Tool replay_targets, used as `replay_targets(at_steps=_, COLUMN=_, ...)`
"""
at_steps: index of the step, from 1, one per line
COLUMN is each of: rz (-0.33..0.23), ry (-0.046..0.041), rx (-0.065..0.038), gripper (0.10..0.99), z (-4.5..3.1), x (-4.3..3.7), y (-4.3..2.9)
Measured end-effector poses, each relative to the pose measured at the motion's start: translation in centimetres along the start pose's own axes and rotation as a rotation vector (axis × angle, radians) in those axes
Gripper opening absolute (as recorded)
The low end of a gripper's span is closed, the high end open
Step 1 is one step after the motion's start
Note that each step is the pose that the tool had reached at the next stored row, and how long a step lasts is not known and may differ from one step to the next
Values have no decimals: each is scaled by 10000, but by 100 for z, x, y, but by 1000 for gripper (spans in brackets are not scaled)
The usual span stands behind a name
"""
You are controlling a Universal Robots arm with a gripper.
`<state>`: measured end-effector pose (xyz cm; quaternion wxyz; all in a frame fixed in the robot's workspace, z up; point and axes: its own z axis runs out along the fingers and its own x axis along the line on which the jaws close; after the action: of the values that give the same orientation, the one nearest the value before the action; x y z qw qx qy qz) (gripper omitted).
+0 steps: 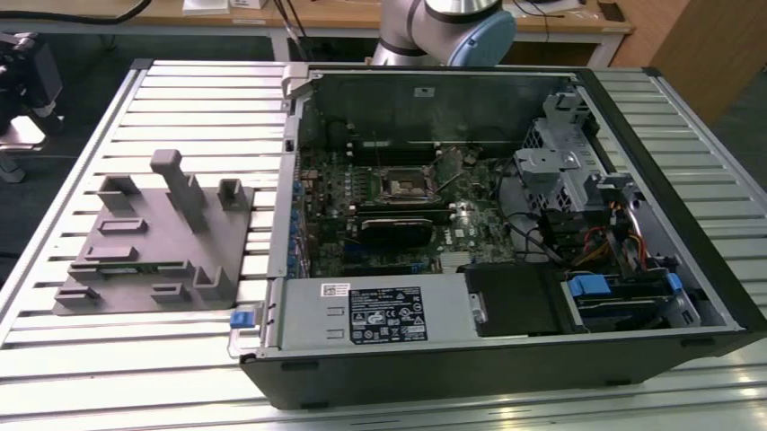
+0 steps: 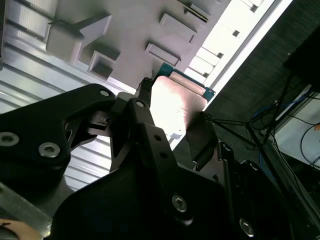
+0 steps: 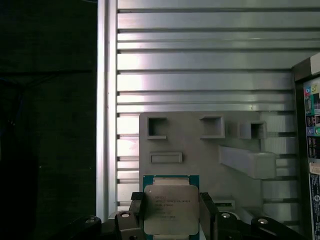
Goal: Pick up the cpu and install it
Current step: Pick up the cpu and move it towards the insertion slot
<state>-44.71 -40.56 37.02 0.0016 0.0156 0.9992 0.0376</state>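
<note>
right now the gripper (image 3: 171,216) holds the cpu (image 3: 171,207) with its fingers wide apart, with a dark finger (image 3: 137,210) pressed against each of two opposite edges. the chip's pale metal top faces the camera in the first wrist view, a green border showing at its far edge. behind it lies the grey block (image 3: 200,150) with its pockets and posts, on the slatted table (image 3: 200,60). in the exterior view the block stands to the exterior view's left of the open computer case (image 1: 671,269), whose socket (image 1: 408,184) sits on the motherboard.
</note>
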Motion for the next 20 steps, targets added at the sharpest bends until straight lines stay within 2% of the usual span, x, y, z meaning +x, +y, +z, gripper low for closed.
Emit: replay_targets(at_steps=20, rz=0, ry=0, rx=-1, gripper=529, z=-404, x=0, y=49)
